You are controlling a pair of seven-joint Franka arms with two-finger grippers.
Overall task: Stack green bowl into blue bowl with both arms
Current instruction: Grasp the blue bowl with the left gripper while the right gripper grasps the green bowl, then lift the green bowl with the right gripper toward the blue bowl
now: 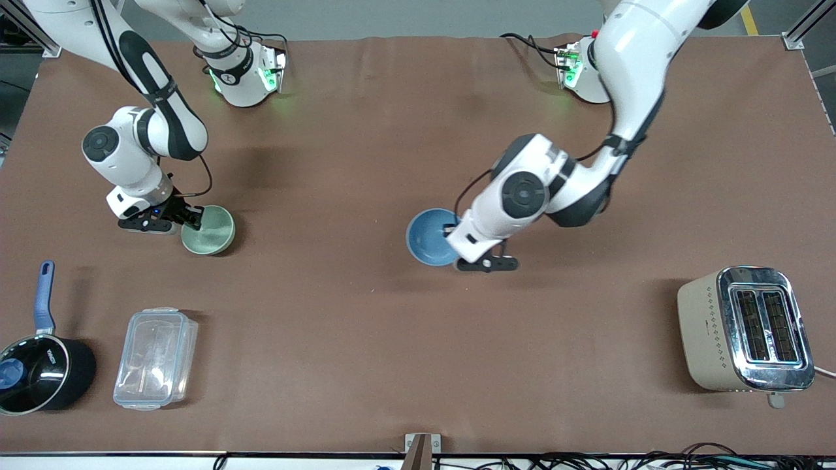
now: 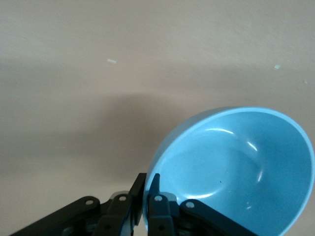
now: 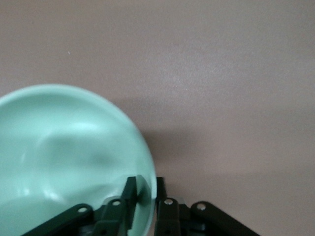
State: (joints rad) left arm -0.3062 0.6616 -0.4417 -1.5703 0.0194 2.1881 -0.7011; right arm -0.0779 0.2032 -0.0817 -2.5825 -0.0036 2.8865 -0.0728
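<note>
Only the blue bowl is gripped at the rim. The right gripper (image 1: pixel 191 219) has its jaws still closing across the wall of the green bowl (image 1: pixel 209 230), one finger inside, one outside; the right wrist view (image 3: pixel 142 194) shows the rim running btwn them. That bowl sits toward the right arm's end of the surface (image 1: pixel 366 326), w/ the bulk of it out past the jaw tips. Can't tell if it's lifted clear or touching the surface.

The left gripper (image 1: pixel 452 230) already holds the blue bowl (image 1: pixel 428 236): jaws narrow, clamped over the rim (image 2: pixel 150 194), bowl tilted and fanning out from the jaw tips, roughly mid-surface. Its shadow suggests it's raised a bit, not certain.

Handling, as a guess: both look like glazed ceramic or hard plastic, so stiff, smooth, prob. slippery. A rim pinch leaves most of the weight hanging off one side, so the bowl may pivot in the jaws. Deeper bite on the wall = steadier. If ceramic, chips easily, so set green into blue gently.

Bowls are well apart, so stacking isn't done yet. A saucepan (image 1: pixel 39 372), clear box (image 1: pixel 155 358) and toaster (image 1: pixel 744 329) sit apart from both jaws.
</note>
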